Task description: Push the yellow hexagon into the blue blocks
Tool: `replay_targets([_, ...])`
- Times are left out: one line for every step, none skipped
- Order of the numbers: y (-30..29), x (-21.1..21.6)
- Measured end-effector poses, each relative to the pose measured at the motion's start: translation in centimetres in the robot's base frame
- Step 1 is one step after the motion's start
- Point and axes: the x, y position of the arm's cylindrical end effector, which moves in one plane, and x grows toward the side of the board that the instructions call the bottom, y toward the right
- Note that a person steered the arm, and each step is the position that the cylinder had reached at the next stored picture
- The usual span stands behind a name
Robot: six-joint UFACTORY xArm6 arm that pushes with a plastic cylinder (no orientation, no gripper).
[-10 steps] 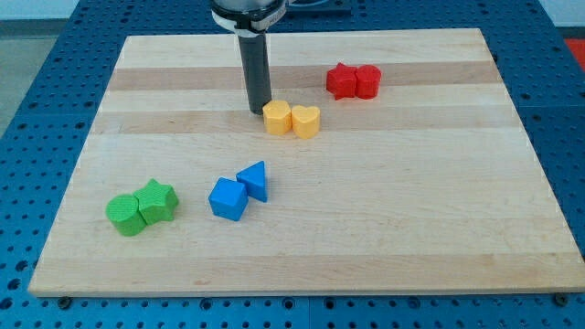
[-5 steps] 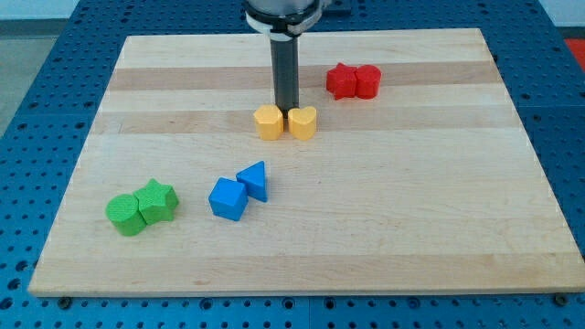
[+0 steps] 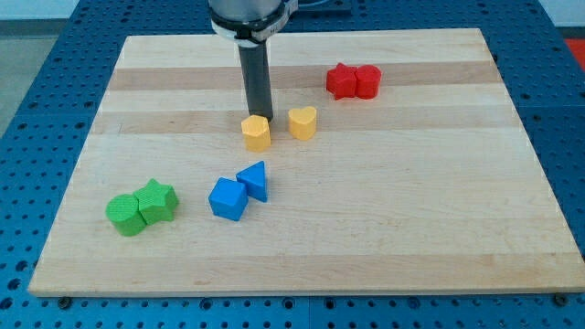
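Observation:
The yellow hexagon lies on the wooden board, a little above the board's middle. My tip stands right behind it, touching its top edge. The blue triangle and the blue cube lie together below the hexagon, toward the view's bottom left, with a gap between them and the hexagon. The yellow heart sits apart to the hexagon's right.
Two red blocks sit together at the view's upper right. A green star and another green block sit together at the lower left. The board's edge runs along the bottom.
My tip has moved left and down. The yellow hexagon has slid down-left, away from the yellow heart and nearer the blue blocks. The other blocks have not moved.

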Motion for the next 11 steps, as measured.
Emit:
replay_targets([0.0, 2.8])
replay_targets([0.1, 5.8])
replay_targets([0.5, 8.5])
replay_targets([1.6, 10.7])
replay_targets([2.3, 10.9])
replay_targets([1.7, 9.4])
replay_targets([-0.6, 7.3])
replay_targets([-5.9, 7.2])
replay_targets([-11.3, 7.2])
replay_targets([-15.8, 8.0])
replay_targets([-18.5, 10.9])
